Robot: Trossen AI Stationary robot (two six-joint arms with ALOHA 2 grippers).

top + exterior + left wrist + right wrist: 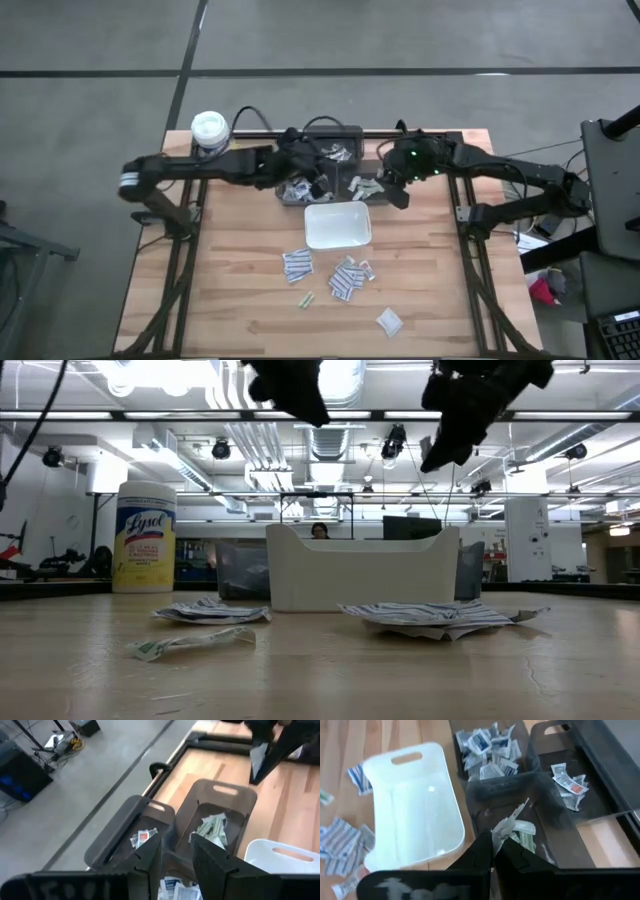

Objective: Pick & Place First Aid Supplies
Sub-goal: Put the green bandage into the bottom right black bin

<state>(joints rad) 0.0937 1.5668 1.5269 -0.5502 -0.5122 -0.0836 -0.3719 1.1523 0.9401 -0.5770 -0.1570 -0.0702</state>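
Loose first aid packets lie on the wooden table near the white tray [337, 226]: striped ones [298, 264] [347, 278], a greenish one [305, 299] and a pale one [388, 320]. Three dark bins at the far side hold sorted packets: blue-white [490, 750], red-marked [568, 782] and greenish [522, 837]. My right gripper [495, 849] is shut on a white-grey packet [507, 826] above the greenish bin. My left gripper [175, 847] hovers open over the bins with nothing between its fingers. My right gripper pinches one end of the white-grey packet [499, 837] between its two fingertips. The fingers slant down from the table's right side. The rest of the packet sticks out past the tips, lifted clear above the bin with greenish packets.
A yellow Lysol canister [209, 130] with a white lid stands at the table's far left corner. The white tray [360, 565] stands just in front of the dark bins. Both grippers hang close together over the bins [330, 165].
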